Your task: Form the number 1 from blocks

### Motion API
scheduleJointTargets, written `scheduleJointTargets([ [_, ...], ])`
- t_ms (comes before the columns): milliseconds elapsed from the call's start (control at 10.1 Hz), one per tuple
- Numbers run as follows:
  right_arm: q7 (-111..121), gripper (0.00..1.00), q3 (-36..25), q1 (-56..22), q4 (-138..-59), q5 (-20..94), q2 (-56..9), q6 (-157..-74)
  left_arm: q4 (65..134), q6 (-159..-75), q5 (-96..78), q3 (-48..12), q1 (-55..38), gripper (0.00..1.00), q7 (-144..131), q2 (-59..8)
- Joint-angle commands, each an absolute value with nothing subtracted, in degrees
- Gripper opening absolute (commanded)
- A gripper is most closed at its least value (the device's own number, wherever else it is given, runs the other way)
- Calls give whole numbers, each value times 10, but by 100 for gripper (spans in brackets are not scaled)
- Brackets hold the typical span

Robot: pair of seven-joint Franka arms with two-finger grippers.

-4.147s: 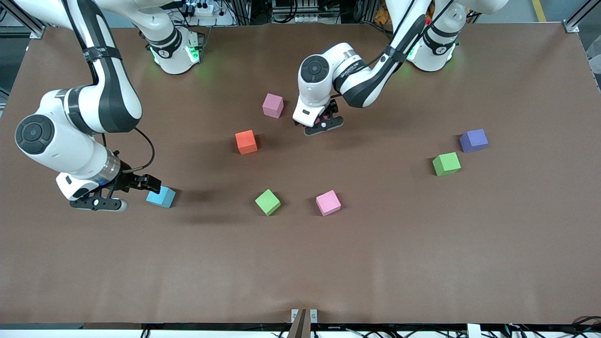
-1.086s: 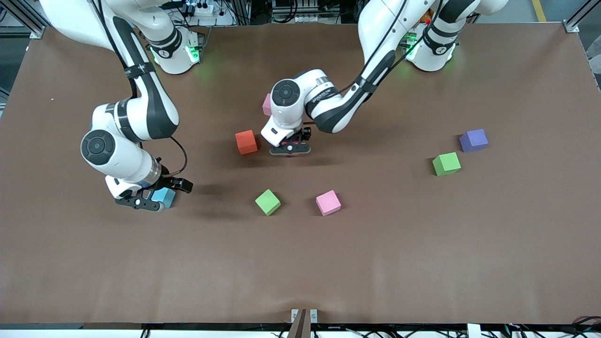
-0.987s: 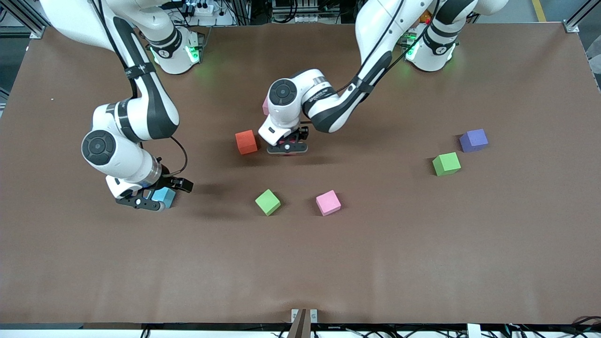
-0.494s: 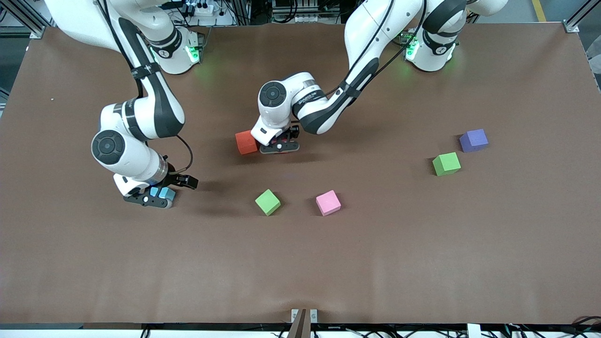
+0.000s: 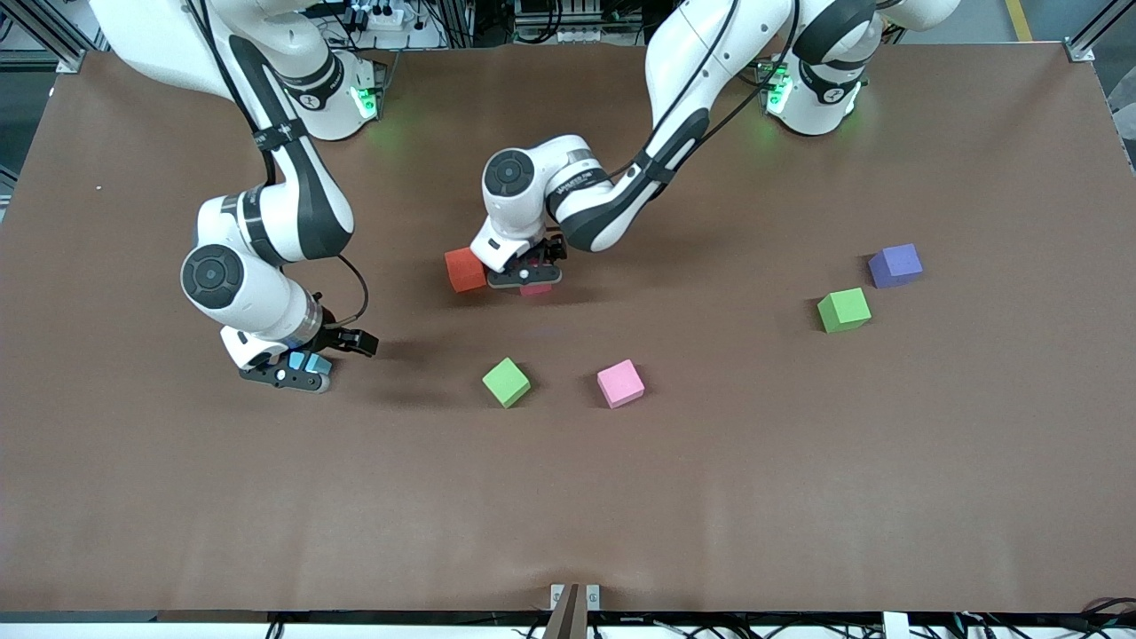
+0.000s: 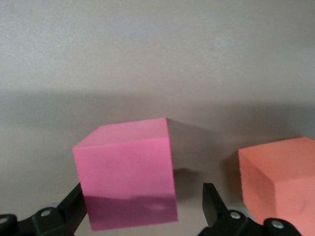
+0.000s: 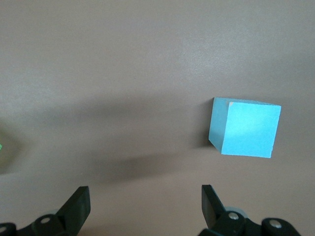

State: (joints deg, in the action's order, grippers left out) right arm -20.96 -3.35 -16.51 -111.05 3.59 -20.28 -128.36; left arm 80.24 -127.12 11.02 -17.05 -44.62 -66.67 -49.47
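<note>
left pincer point(image 5: 525, 282) open over the pink block point(image 6: 129, 172) beside the orange block point(image 5: 464, 269) mid-worktop; right pincer point(image 5: 286, 376) open over the light blue block point(image 7: 246, 128).

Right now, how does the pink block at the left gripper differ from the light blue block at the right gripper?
The pink block sits between the open fingers of the left gripper; the light blue block lies outside the open fingers of the right gripper. The pink block has an orange block close beside it; the light blue block has no neighbour. Both are cubes on the table.
</note>
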Motion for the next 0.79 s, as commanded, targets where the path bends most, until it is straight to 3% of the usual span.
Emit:
scheduleJointTargets([
  [0, -210, 100, -34, -193, -1128, 44, -201, -1295, 795, -1215, 127, -165, -445, 100, -667, -466],
  [296, -212, 100, -34, -223, -1171, 44, -191, -1328, 795, -1175, 126, -164, -400, 100, -667, -433],
  [691, -217, 100, -33, -289, -1237, 54, -161, -1351, 795, -1175, 123, -165, -273, 100, -659, -417],
])
